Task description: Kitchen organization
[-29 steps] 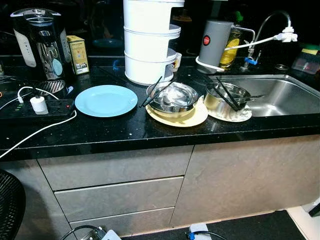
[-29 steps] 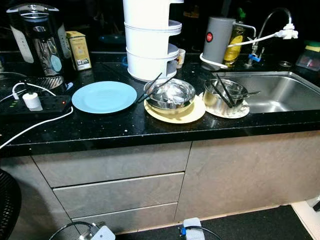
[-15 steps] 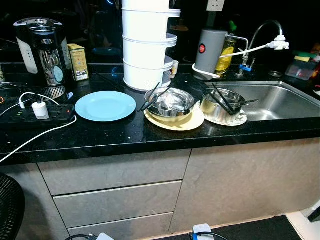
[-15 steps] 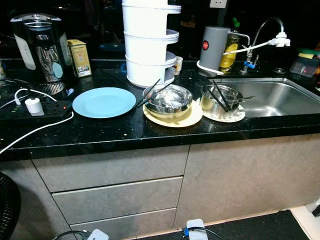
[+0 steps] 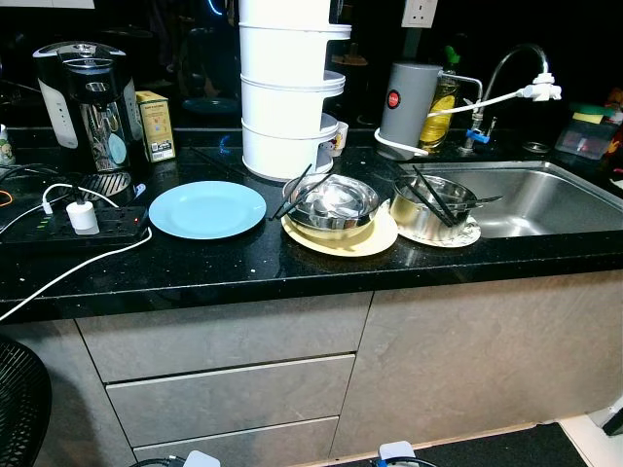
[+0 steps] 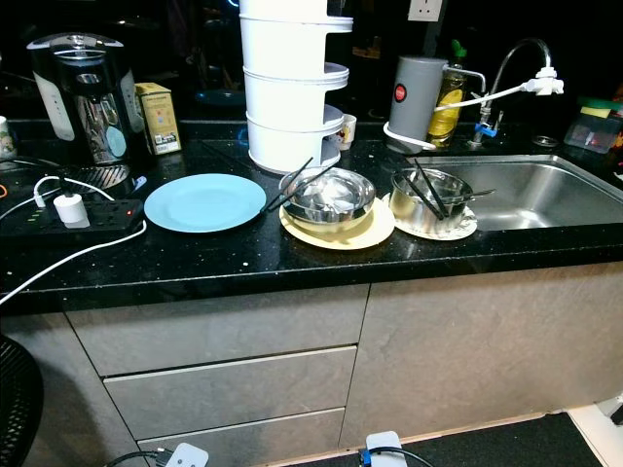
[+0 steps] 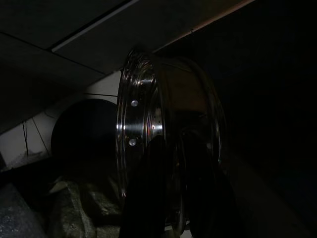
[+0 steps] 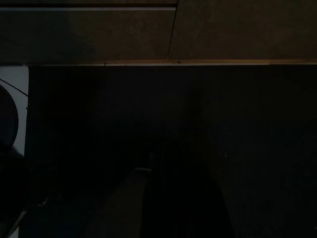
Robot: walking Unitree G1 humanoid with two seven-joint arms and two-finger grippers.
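While the left hand [image 7: 171, 198] pinches a shiny steel bowl [image 7: 148, 134] by its rim down in the dark, right hand state unclear, the table [image 5: 243, 258] carries a blue plate [image 5: 207, 208] at 9 o'clock of a steel bowl on a cream plate [image 5: 341, 233].

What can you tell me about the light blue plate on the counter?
The light blue plate is round, plain and shallow, with a smooth, glossy look. It lies flat and empty on the black speckled counter, between the black power strip and the yellow plate holding a steel bowl. Nothing touches it.
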